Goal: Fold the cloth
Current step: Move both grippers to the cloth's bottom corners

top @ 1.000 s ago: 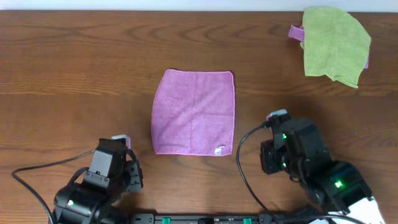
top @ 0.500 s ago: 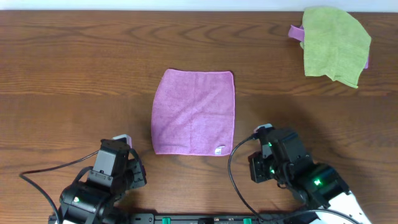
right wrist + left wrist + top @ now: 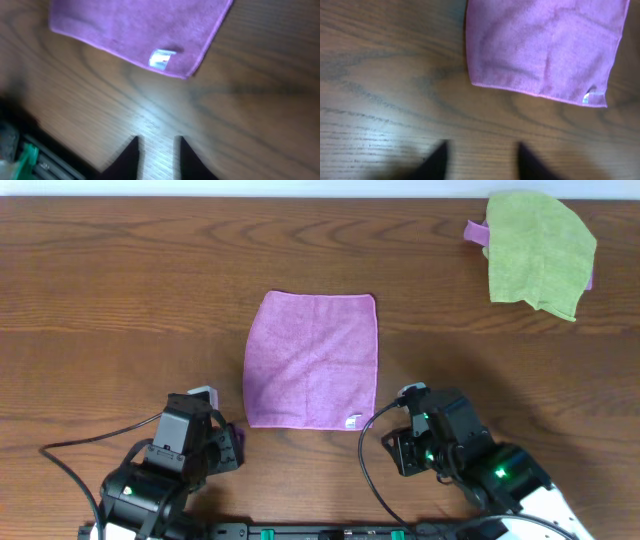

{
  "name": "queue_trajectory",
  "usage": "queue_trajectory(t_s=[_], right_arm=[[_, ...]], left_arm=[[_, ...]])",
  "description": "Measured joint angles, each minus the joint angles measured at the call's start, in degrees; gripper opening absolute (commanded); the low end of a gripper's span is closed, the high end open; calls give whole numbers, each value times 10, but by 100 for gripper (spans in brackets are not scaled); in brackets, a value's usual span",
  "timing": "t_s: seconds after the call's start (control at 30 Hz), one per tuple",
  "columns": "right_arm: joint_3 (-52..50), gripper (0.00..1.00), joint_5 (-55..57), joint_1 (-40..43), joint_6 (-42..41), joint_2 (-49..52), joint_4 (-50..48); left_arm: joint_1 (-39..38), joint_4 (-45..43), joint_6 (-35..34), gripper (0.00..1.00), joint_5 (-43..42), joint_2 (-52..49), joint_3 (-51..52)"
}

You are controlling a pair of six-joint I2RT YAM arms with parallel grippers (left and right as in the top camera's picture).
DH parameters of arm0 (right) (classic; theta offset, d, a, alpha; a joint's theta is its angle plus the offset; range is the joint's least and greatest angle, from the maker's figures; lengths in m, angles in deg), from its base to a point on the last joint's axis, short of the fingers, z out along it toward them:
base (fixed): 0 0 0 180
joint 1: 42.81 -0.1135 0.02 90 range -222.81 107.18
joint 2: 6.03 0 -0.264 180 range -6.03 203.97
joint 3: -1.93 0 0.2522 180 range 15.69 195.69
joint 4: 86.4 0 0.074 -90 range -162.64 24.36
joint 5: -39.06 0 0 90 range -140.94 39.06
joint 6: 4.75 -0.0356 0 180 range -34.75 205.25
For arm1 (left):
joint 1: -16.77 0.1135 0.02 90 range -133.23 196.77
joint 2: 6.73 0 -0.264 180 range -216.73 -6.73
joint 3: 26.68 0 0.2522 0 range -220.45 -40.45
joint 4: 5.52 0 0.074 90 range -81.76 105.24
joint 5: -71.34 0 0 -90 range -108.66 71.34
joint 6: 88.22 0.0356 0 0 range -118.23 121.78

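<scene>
- the small square purple terry cloth [image 3: 312,361] lies flat and unfolded mid-table, and it hasn't budged since the earlier shots
- what did change: both arms have crept in toward its near edge
- left gripper [image 3: 482,150] is just short of the near left corner, right gripper [image 3: 156,145] just short of the near right corner with the little white tag [image 3: 161,58]
- both sets of jaws stand apart, nothing between them but bare wood
- dark brown wood-grain table [image 3: 120,290], pale strip past its far edge
- crumpled lime-green cloth [image 3: 538,252] sits in the far right corner, well apart
- the purple one is marginally longer front to back, left side slanting a bit
</scene>
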Motion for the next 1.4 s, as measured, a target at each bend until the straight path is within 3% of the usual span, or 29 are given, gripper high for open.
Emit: queue_trajectory(t_s=[0.03, 0.07, 0.2, 0.43, 0.57, 0.7, 1.0, 1.4], right_arm=[[8, 57, 1, 0, -1, -6, 7], [22, 66, 2, 0, 1, -16, 20], [61, 74, 32, -7, -9, -72, 81], [69, 78, 115, -57, -57, -258, 179], [53, 79, 136, -71, -87, -342, 170], [-29, 80, 142, -71, -111, -373, 125], [-161, 98, 147, -71, -115, -343, -30], [-168, 99, 89, -71, -136, -50, -204]], left_arm=[[0, 6, 2, 98, -5, 0, -9], [0, 13, 5, 96, -9, -1, -21], [0, 41, 17, 96, -13, 1, -77], [-44, 86, 21, 95, 30, 91, -104], [-74, 88, 14, 96, 56, 151, -96], [-96, 45, -13, 95, 70, 188, -10], [-99, -87, -12, 95, 98, 154, 105], [-99, -187, -17, 95, 59, -75, 113]])
